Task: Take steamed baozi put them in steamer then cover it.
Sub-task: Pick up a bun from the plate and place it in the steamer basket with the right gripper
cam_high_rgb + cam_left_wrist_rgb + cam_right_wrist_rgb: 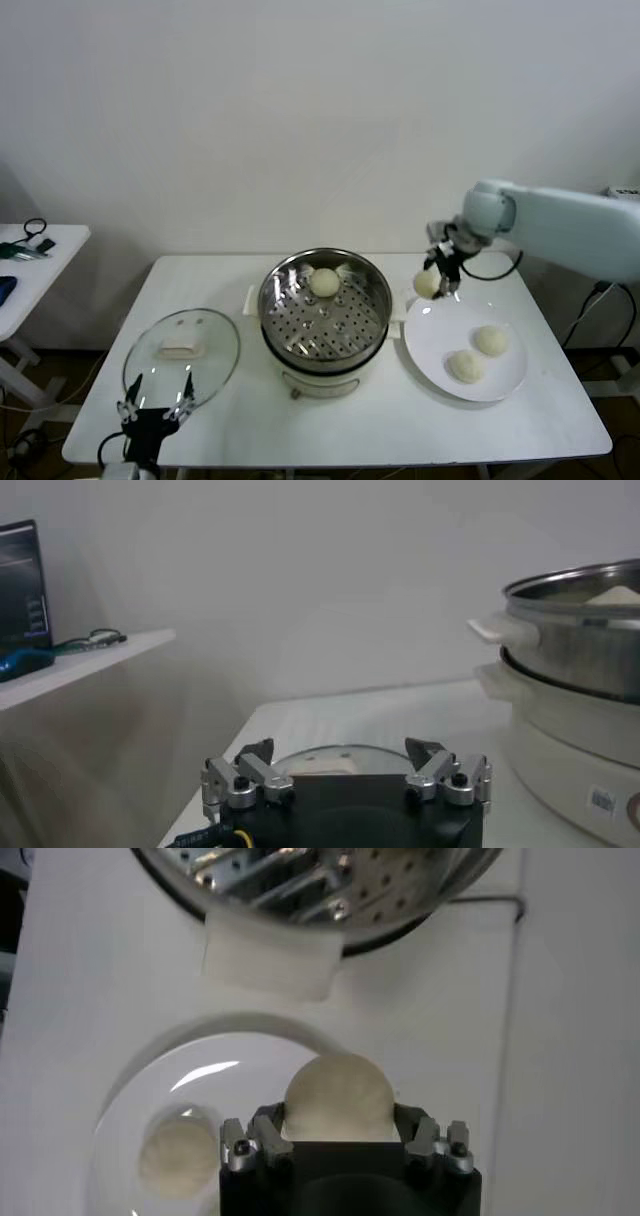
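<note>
Step in hand: transfer of second bun to steamer.

Right end effector (437, 282) raised above the gap between the flat white plate (432, 352) and the round shiny steel steamer on its white electric base (290, 325), fingers closed around one small round cream-white baozi (427, 284); same bun seen seated between the fingers in the right wrist view (337, 1096), grip near its widest part. One baozi already on the perforated tray, far side (324, 282). Two more left on the plate (490, 340), (465, 365), just beside each other.

Left end effector (155, 410) parked at the near left table edge, fingers spread wide, holding nothing, just in front of the round clear glass cover with metal rim and cream handle (181, 352), which lies flat on the white table (330, 425).

Notes for doing the carry well:
- Keep height above the steel rim until fully over the tray; white side handle (268, 960) sits on the approach path.
- Aim for bare tray, near or middle region, apart from the bun already there, leaving space for two more.
- Lower close to the perforations before release; soft dough likely to roll or dent if dropped.
- No extra squeeze; open gently, lift straight up.

Cover not yet due.
</note>
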